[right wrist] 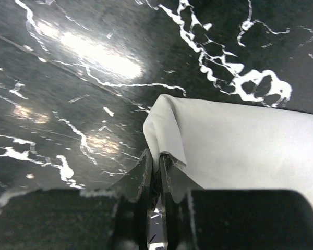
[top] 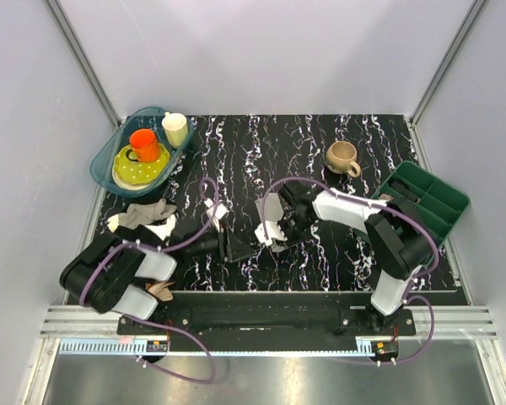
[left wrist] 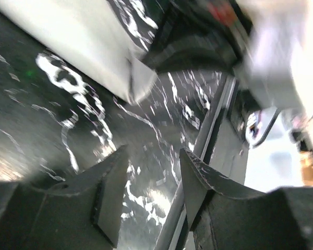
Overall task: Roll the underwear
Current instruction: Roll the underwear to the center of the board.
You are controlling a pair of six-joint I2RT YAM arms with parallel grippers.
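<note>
Around the task area, on the black marbled table (top: 261, 160): a teal basin (top: 105, 164) is seen at far left holding an orange mug (top: 144, 143), a yellow-green plate (top: 135, 173) and a cream cup (top: 176, 129). A heap of grey and white cloths (top: 143, 217) lies left, well apart. A beige mug (top: 342, 158) sits far right and a green tray (top: 438, 202) at the right edge.

The underwear (top: 271, 207) (right wrist: 240, 146) is located mid-table, partly hidden by the right gripper (top: 280, 229) (right wrist: 155, 172), whose fingers are pressed together on a folded edge of it. The left gripper (top: 234, 247) (left wrist: 151, 182) is just left of the fabric, fingers spread, nothing between them.

From the pinched edge the cloth is spread away flat on the table. In the top view the visible patches line up roughly near to far; the true long axis cannot be told.
</note>
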